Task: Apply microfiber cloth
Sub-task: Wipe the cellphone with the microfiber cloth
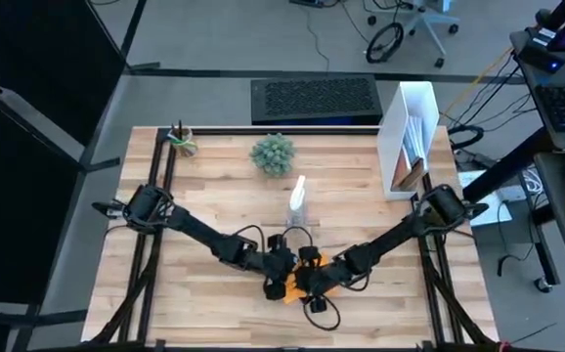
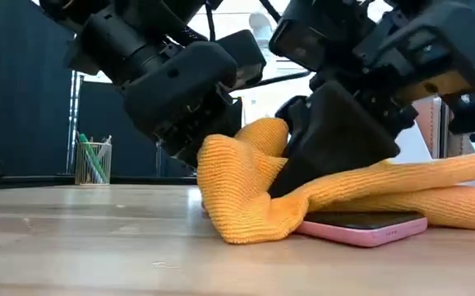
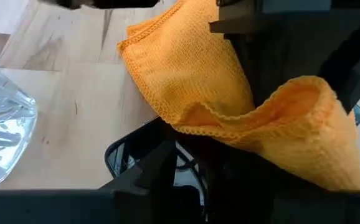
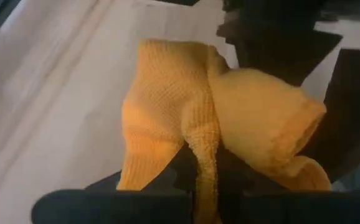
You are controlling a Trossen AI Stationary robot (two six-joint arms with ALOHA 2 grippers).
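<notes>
Near the table's front edge, centre: both grippers meet over the microfiber cloth point(image 2: 254, 193).
Cloth: bright orange, bunched in folds, draped over a smartphone point(image 2: 361, 226) with a pink case that lies flat on the wooden table point(image 2: 73, 247).
Left gripper point(image 1: 281, 277): down at the cloth's left side — fingers holding the smartphone steady.
Right gripper point(image 1: 307, 281): pressed into the cloth from the other side — its fingers are together, pinching a fold of it.
Spray bottle point(image 1: 297, 202): upright, just behind the grippers.
</notes>
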